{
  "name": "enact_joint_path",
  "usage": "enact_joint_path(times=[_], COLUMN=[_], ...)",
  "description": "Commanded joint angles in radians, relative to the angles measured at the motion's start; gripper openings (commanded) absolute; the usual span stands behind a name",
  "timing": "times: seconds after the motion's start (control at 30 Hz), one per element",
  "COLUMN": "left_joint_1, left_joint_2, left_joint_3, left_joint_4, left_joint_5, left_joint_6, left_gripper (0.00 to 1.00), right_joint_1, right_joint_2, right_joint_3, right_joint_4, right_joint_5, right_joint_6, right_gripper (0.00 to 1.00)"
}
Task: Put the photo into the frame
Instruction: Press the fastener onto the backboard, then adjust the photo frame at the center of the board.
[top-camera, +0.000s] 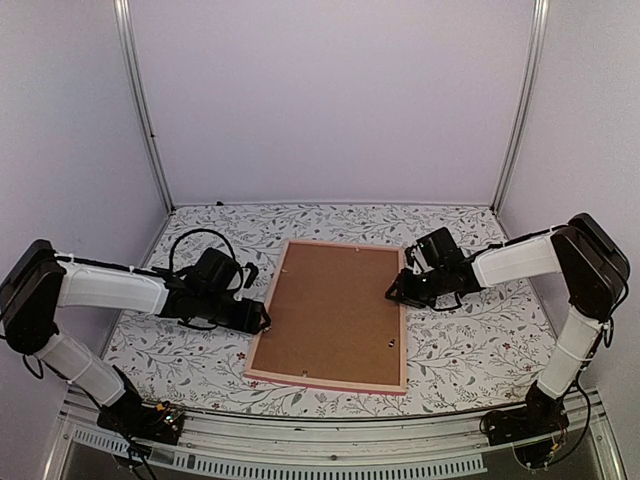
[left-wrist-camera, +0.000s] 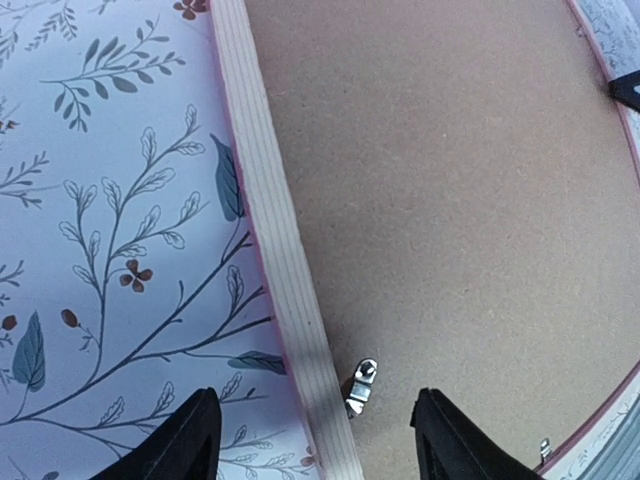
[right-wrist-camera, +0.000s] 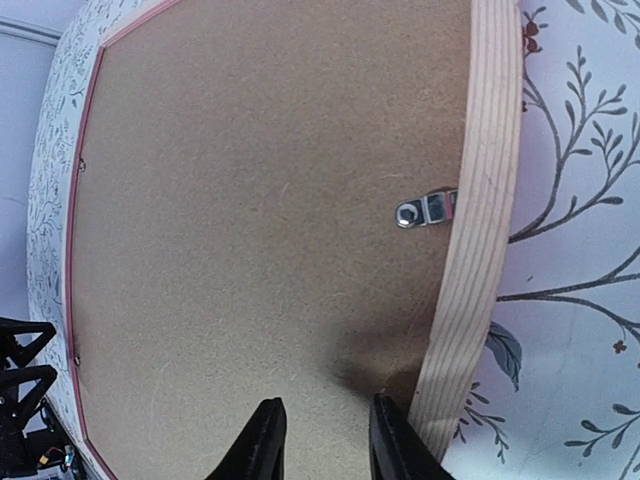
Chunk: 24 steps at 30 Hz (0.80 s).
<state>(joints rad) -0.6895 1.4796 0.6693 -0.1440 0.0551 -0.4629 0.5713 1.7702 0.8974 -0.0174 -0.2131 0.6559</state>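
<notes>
frame (top-camera: 403, 320) — thin, pink-edged, pale wood | flat, back up | centre of table (top-camera: 470, 350)

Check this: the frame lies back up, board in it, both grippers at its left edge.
Wrong on the grippers: the top view shows the left gripper at the frame's left edge, the right gripper at its right edge. The rest holds.

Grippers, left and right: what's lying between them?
The frame, back up, filled by its brown backing board; the top external view shows it.
</notes>
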Motion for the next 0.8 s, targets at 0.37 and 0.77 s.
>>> enact_joint_path(times=[0.37,0.77], left_joint_1=[0.028,0.008], left_joint_2=[0.162,0.155], left_joint_3=[0.128,0.104], left_joint_4=[0.024,0.052], left_joint_5=[0.104,0.164], left_joint_6=[0.034,0.019], left_gripper=[0.69,0.68], right_joint_1=[0.027,0.104], right_joint_2=[-0.114,-0.128], right_joint_3=[-0.067,-0.103], right_joint_4=[-0.119,-0.182], right_joint_5=[-0.01,0.048], right_joint_6=[-0.041,0.016], right_gripper=[0.52,0.52])
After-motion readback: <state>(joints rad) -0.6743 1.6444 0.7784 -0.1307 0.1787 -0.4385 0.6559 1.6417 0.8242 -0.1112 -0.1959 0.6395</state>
